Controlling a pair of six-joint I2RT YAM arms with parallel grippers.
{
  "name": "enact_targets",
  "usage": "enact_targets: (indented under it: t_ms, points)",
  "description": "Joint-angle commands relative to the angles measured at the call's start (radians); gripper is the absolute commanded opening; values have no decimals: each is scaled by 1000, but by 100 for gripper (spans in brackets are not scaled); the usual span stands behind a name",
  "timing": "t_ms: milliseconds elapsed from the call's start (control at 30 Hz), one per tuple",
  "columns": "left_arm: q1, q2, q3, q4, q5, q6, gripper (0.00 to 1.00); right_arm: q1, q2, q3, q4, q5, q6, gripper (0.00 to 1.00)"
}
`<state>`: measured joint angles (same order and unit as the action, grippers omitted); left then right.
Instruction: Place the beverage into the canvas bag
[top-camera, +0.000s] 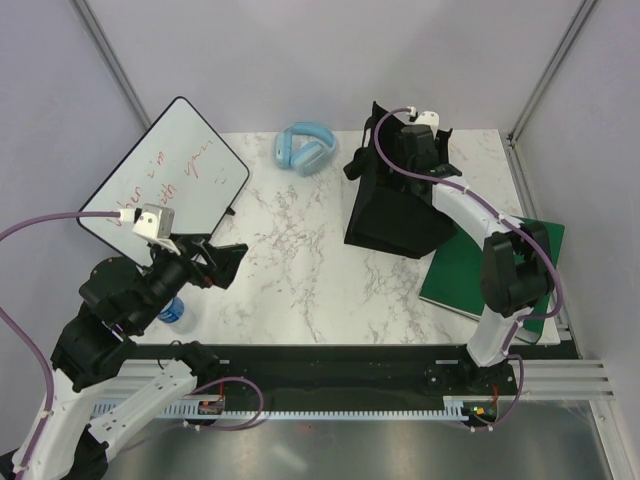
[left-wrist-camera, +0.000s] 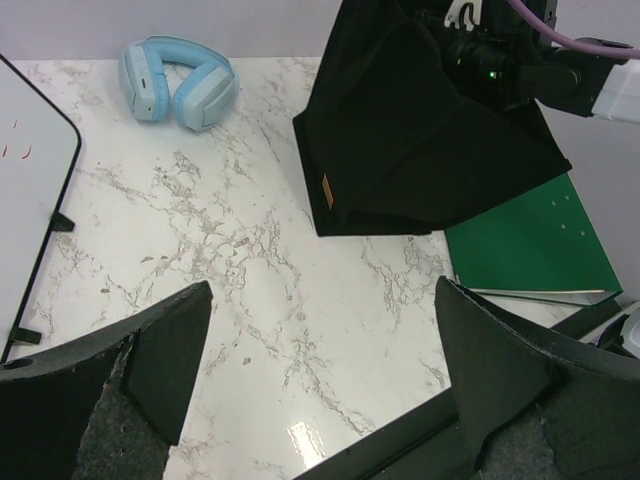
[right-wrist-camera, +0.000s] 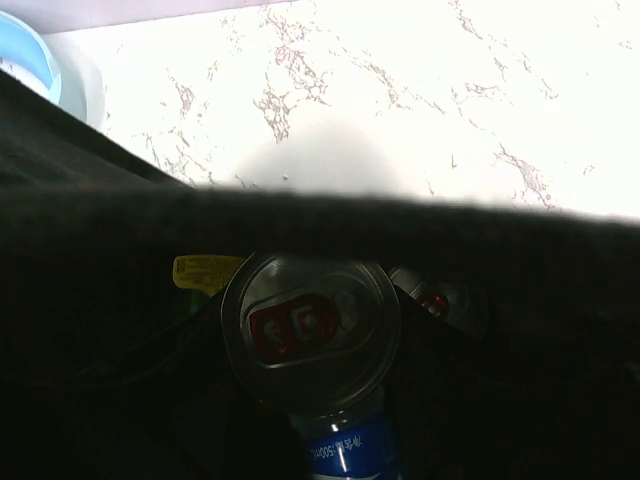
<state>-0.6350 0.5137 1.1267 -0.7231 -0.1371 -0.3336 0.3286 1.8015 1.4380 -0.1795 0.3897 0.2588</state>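
1. marbled white desk (top-camera: 300, 290) between pale grey walls (top-camera: 300, 60). a whiteboard (top-camera: 170, 175) with red scribbles leans at the far left corner, and light blue headphones (top-camera: 303, 148) lie by the far edge.
2. the canvas bag (top-camera: 390, 215) stands toward the far right corner, black, with its mouth facing up, which lets an arm come at it from above. a green book (top-camera: 480, 270) lies just beside it along the right edge, partly under the right arm (top-camera: 470, 215).
3. the right pincer (right-wrist-camera: 310, 350) is down inside the bag's mouth. its wrist view is very dark, but the beverage can (right-wrist-camera: 310, 315) fills the middle of it, upright and seen from the lid, with dark fingers on either side. i judge the pincer is pinching the can round its body, partly spread to the can's width.
4. so the beverage is inside the bag, below the band of black cloth that crosses that view. whether its base rests on the bag's floor cannot be told.
5. beside the can are a second round lid (right-wrist-camera: 438, 300) with a red spot and a yellow label (right-wrist-camera: 205, 270). what they belong to is unclear.
6. the left pincer (left-wrist-camera: 322, 285) hangs over the near left part of the desk, fingers spread wide, holding nothing, well apart from the bag. it is likely parked out of the way. a blue-capped bottle (top-camera: 176, 312) shows just under the left arm (top-camera: 130, 300).
7. judgement: the placing is nearly done. what is left is to let go of the can upright and lift clear without snagging the cloth.
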Motion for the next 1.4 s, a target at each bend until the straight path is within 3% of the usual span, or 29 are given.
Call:
enact_targets:
  t_ms: [0,200,567,767,1233,1367]
  points:
    - [0,2,22,28,4,-16,99,0,32,-60,-84,-60,39,28]
    - [0,8,21,31,7,-22,99,0,-17,-15,-112,-60,22,44]
    - [0,-3,2,27,-22,-41,100,0,-82,73,-238,-54,-12,55]
    - [0,3,-19,-22,-107,-80,100,-2,-93,139,-304,-63,-33,63]
    - [0,17,-44,-229,-291,-306,99,-3,-125,220,-419,-143,-66,67]
    - [0,19,-30,-338,-431,-369,99,-2,-143,237,-437,-163,-67,68]
